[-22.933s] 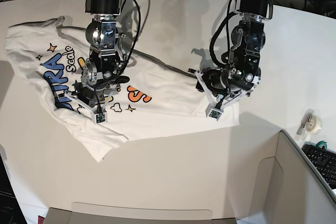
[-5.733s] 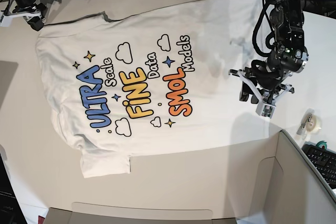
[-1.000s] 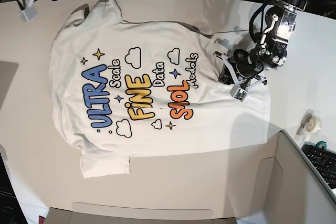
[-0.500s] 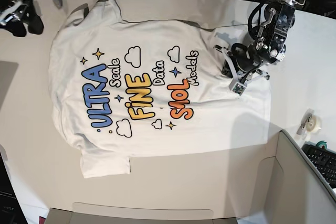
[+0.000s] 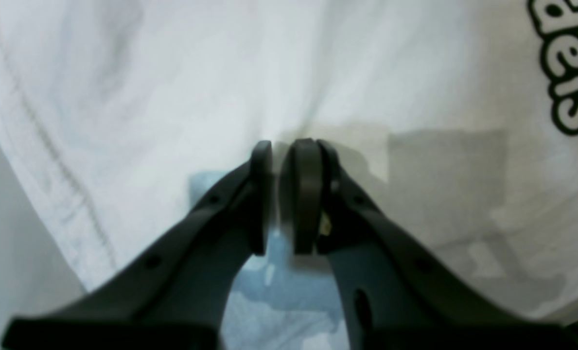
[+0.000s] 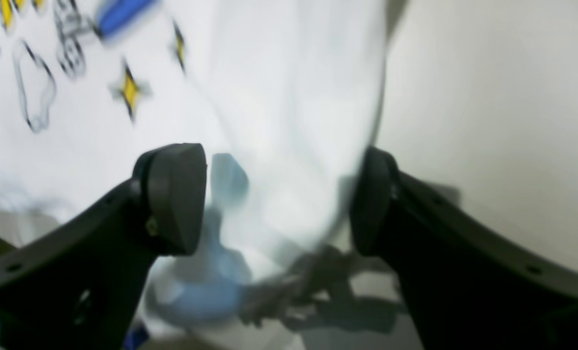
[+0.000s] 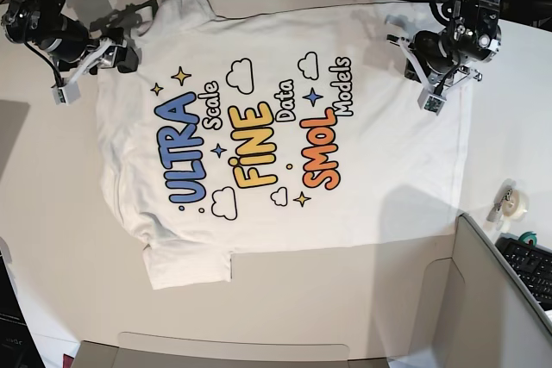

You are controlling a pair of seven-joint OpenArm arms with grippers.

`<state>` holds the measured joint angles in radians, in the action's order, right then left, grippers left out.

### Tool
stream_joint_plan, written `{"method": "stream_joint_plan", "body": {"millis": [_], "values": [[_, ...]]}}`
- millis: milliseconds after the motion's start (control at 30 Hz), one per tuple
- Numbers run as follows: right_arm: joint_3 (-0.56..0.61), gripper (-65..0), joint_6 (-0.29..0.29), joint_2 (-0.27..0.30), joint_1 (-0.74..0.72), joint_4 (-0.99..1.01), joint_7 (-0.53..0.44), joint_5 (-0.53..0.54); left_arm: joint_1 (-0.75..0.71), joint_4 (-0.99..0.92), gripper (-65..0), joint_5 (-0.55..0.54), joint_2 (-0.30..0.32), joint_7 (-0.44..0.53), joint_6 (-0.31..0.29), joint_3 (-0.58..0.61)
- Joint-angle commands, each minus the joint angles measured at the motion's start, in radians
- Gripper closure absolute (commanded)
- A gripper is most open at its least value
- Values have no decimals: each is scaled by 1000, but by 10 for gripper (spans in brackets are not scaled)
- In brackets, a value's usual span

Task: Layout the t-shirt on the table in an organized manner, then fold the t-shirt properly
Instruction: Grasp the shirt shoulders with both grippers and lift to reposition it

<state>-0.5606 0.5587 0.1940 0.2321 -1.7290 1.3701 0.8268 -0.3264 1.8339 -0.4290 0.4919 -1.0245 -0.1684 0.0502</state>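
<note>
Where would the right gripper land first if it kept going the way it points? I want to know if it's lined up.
Probably the t-shirt near its edge, between the open right gripper fingers; depth is unclear.

light: bright, even | wrist views: blurred | shadows: soft

Tape roll (image 7: 515,202), keyboard (image 7: 528,265), partition panel (image 7: 492,299)

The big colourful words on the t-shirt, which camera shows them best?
The base view: ULTRA, FINE and SMOL all read clearly on the t-shirt. The left wrist view catches only a few letters at its edge; the right wrist view shows blurred stars and clouds.
</note>
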Motion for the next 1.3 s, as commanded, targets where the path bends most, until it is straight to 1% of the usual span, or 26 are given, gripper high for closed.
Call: {"method": "stream_joint_plan", "body": {"millis": [0,100,167,300,400,500,600,667,733,767,867,967,1000,1067,1133,1267], "values": [[20,-438,5,3,-6,13,26,-17,10,13,-69,9,15,8,2,-11],[72,-438,5,-6,-35,54,26,-17,11,13,-69,9,15,6,2,-10],[109,-438,7,-32,-46,60,26,-17,11,13,-69,9,15,5,2,-3],[184,-438,8,-63,-56,60,22,-14,11,11,-69,9,15,5,2,0],[205,-438,8,-72,-56,60,19,-13,11,11,-69,9,14,5,2,0],[205,-438,8,-93,-55,65,24,33,11,11,-69,9,14,5,2,0],[215,-438,8,-100,-53,91,24,113,11,11,-69,9,14,3,2,0],[236,-438,8,-100,-56,154,18,177,10,11,-69,9,12,3,2,1],[241,-438,8,-104,-63,240,18,220,8,11,-69,9,11,3,2,1],[241,-438,8,-113,-66,294,18,234,8,11,-69,9,11,3,2,1],[236,-438,8,-113,-92,410,18,246,6,11,-69,9,11,3,2,1],[228,-437,10,-106,-96,429,18,250,6,11,-69,9,11,3,2,1],[224,-428,10,-97,-96,419,18,256,6,11,-69,9,11,2,2,1],[198,-383,10,-80,-90,392,18,286,6,11,-69,9,11,2,2,1],[165,-305,10,-67,-78,364,24,342,6,11,-69,9,11,2,2,1],[110,-155,10,-9,-52,312,24,435,6,11,-69,9,11,2,2,1]]}}
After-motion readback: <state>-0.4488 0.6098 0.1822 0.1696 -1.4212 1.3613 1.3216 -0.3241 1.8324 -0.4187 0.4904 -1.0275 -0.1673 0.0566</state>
